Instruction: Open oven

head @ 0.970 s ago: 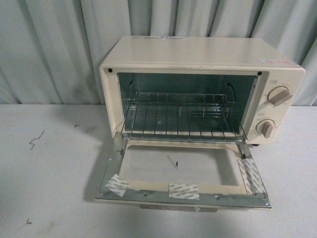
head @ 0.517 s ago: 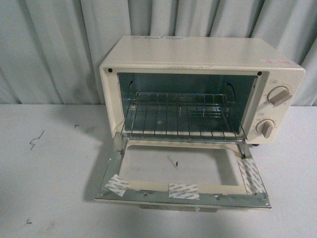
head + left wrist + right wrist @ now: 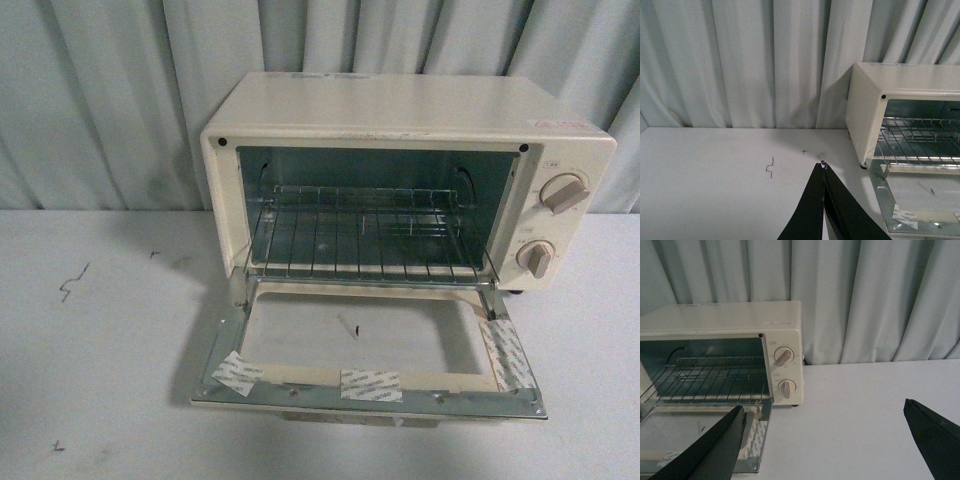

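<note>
Your toaster oven [image 3: 410, 180] sits on the white table [image 3: 100, 340] against the curtain [image 3: 110, 90]: cream body, door [image 3: 370, 355] dropped flat toward you, wire rack [image 3: 365, 235] exposed, two beige knobs [image 3: 565, 193] at its right end. Left gripper [image 3: 824, 167]: clenched, tips touching, the oven off to its right. Right gripper [image 3: 825, 412]: released, fingers [image 3: 720, 445] spread wide, the oven just ahead-left of it. The door handle is hidden beneath the door. Neither arm shows from the front.
</note>
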